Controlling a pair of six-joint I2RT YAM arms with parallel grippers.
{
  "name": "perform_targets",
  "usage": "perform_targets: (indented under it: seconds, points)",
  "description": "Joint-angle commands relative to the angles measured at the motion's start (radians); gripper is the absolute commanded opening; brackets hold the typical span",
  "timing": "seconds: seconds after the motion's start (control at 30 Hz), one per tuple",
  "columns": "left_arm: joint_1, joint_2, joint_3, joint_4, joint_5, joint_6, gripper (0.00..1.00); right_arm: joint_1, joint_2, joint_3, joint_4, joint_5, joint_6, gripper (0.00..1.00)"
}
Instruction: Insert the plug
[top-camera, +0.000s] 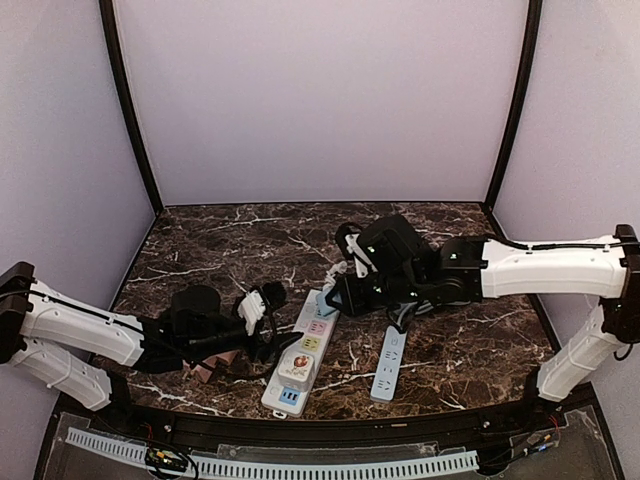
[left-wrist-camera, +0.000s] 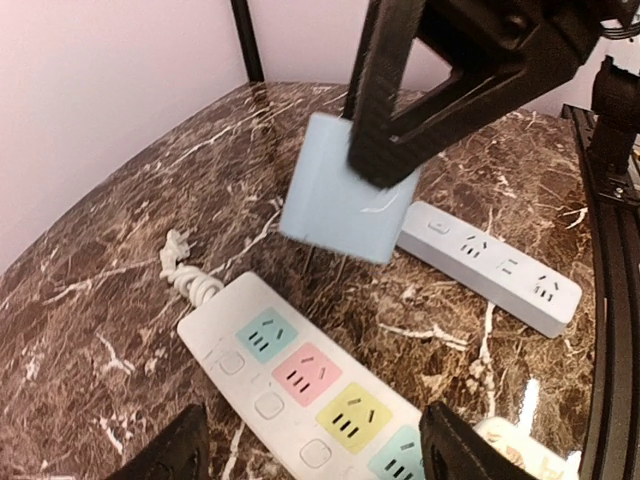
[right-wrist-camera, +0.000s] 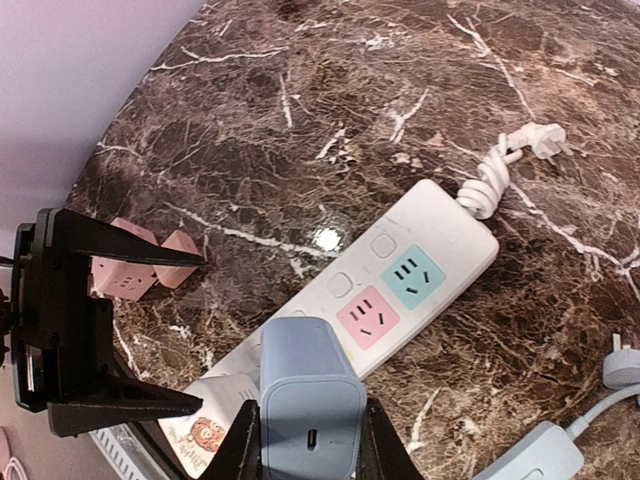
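Observation:
My right gripper (right-wrist-camera: 308, 440) is shut on the plug (right-wrist-camera: 305, 400), a light blue charger block. It holds the plug in the air above the white power strip (right-wrist-camera: 420, 270), which has teal, pink and yellow sockets. From the left wrist the plug (left-wrist-camera: 345, 205) hangs tilted over the far end of the strip (left-wrist-camera: 300, 385), not touching it. My left gripper (left-wrist-camera: 315, 445) stands open low over the strip, its fingers on either side with nothing between them. From above, the right gripper (top-camera: 335, 295) is over the strip's far end (top-camera: 303, 352) and the left gripper (top-camera: 262, 325) is beside it.
A blue-grey power strip (top-camera: 389, 362) lies right of the white one. A white adapter with a cartoon sticker (right-wrist-camera: 200, 420) sits in the white strip's near end. Pink cube adapters (right-wrist-camera: 140, 265) lie by the left gripper. The strip's coiled cord and plug (left-wrist-camera: 185, 270) lie beyond it.

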Motion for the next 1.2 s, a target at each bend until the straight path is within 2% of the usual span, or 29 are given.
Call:
perform_targets:
  seconds: [0.0,0.2,0.47,0.63,0.87,1.17]
  points:
    - [-0.004,0.01,0.002,-0.135,-0.129,-0.158,0.68,-0.002,-0.029,-0.031,-0.035,0.119,0.049,0.0]
    - [-0.004,0.031,0.087,-0.26,-0.232,-0.302,0.58,0.0,-0.008,0.002,-0.096,0.189,0.12,0.0]
    - [0.032,0.142,0.169,-0.24,-0.291,-0.36,0.57,0.0,0.073,0.068,-0.123,0.208,0.125,0.0]
    - [0.074,0.191,0.209,-0.22,-0.236,-0.342,0.6,-0.026,0.079,0.088,-0.236,0.24,0.136,0.0]
    - [0.088,0.236,0.289,-0.207,-0.215,-0.278,0.65,-0.073,0.025,0.054,-0.366,0.131,0.238,0.0]
    - [0.144,0.308,0.354,-0.172,-0.134,-0.271,0.71,-0.083,0.113,0.188,-0.524,0.036,0.271,0.0]
